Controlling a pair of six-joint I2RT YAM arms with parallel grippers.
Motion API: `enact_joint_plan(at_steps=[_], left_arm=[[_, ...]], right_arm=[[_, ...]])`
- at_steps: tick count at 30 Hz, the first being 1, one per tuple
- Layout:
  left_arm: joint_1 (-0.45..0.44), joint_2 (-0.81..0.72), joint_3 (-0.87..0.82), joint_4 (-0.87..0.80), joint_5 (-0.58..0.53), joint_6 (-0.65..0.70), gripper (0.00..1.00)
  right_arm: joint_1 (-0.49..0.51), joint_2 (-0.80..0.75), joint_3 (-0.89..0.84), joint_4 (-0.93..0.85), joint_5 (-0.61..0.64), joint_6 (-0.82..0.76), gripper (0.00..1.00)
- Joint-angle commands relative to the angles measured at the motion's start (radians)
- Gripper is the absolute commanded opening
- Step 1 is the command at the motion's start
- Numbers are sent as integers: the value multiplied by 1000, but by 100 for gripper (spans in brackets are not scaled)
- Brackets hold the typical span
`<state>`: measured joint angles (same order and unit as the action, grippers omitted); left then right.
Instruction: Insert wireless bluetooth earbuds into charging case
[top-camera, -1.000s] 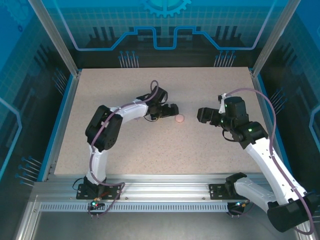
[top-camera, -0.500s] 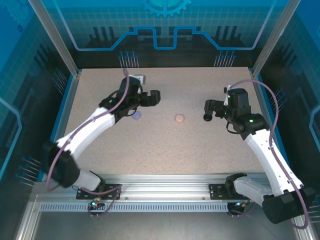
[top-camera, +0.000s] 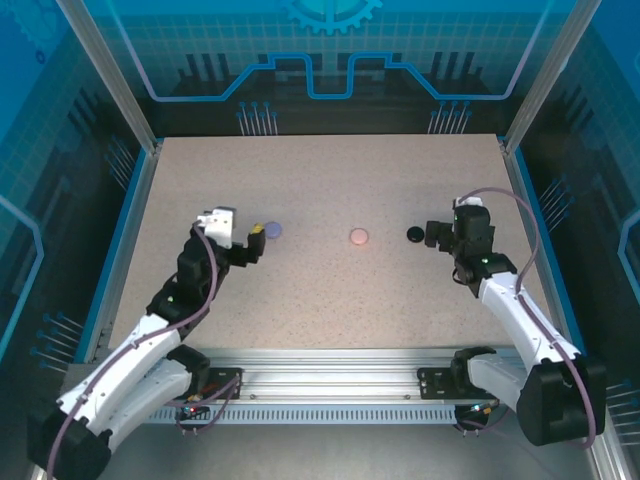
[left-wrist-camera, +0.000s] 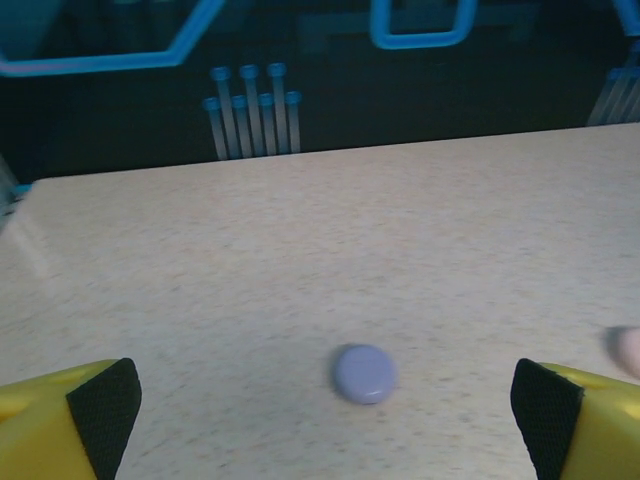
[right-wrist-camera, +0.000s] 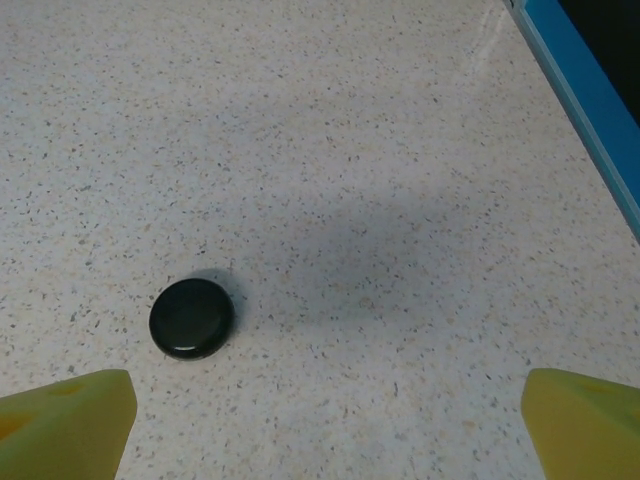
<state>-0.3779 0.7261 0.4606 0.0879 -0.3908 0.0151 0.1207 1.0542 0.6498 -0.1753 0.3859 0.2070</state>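
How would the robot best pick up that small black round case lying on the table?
Grip the small black round case by its curved rim, fingers on opposite sides across its width, coming straight down from above. It lies flat and low on the speckled table and looks closed, so only the edge offers a pinch. The open right hand sits nearest and is probably the easier one.

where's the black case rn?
In the top view, the black case sits right of the pink case, just ahead of the open right hand.
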Motion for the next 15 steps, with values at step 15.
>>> enact_joint_plan(at_steps=[15], left_arm=[[300,503,-231,751,161,-36,99]], right_arm=[[-36,246,-228,715,-80,-124,100]])
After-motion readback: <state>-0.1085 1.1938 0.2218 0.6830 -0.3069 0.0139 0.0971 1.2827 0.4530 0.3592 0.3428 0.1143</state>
